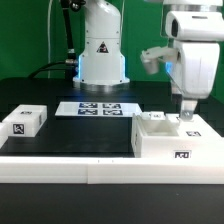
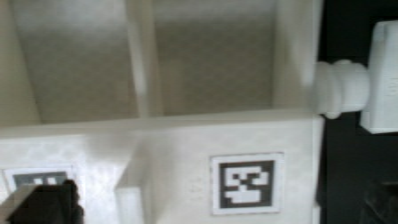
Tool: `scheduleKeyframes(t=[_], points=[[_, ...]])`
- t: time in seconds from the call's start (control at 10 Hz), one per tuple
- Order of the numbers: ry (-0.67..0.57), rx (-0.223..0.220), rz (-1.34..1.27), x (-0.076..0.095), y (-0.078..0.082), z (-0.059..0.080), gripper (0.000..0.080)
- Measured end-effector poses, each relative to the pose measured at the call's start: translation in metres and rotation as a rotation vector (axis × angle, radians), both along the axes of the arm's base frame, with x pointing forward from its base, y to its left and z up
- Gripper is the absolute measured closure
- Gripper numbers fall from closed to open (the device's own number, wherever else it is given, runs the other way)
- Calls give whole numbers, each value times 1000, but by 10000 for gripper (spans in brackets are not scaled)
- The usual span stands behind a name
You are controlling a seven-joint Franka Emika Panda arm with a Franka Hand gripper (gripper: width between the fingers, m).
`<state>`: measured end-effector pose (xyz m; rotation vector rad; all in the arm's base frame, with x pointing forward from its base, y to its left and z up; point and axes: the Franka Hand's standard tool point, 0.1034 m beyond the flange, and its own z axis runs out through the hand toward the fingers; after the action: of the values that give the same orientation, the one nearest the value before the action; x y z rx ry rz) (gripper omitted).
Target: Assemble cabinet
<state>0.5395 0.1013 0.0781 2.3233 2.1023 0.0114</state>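
Observation:
The large white cabinet box (image 1: 168,138) stands on the black mat at the exterior view's right, open side up, with a tag on its front. My gripper (image 1: 186,117) hangs just over its right end. In the wrist view the box (image 2: 160,70) fills the frame, showing inner dividers and two tags on its flat top (image 2: 249,184). My gripper (image 2: 214,205) is open. One dark fingertip (image 2: 43,202) shows at each side of the view, and nothing is held. A smaller white tagged block (image 1: 25,121) lies at the exterior view's left.
The marker board (image 1: 100,108) lies in the middle of the mat before the robot's base (image 1: 102,55). A white ledge (image 1: 60,165) runs along the front. A white rounded part (image 2: 347,88) lies close beside the box's outer wall.

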Motion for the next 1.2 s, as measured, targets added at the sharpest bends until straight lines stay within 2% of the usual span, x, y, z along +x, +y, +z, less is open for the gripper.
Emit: scheduleKeyframes(t=[0.2,0.3,0.9,1.2], points=[[-1,-11,-14,-40,-5,5,2],[0,-10,-25,-54,-8,2,2],[12,-12,-49,-59,-9,-1,2],[29,-22,-73,-100,-9,-3,2]])
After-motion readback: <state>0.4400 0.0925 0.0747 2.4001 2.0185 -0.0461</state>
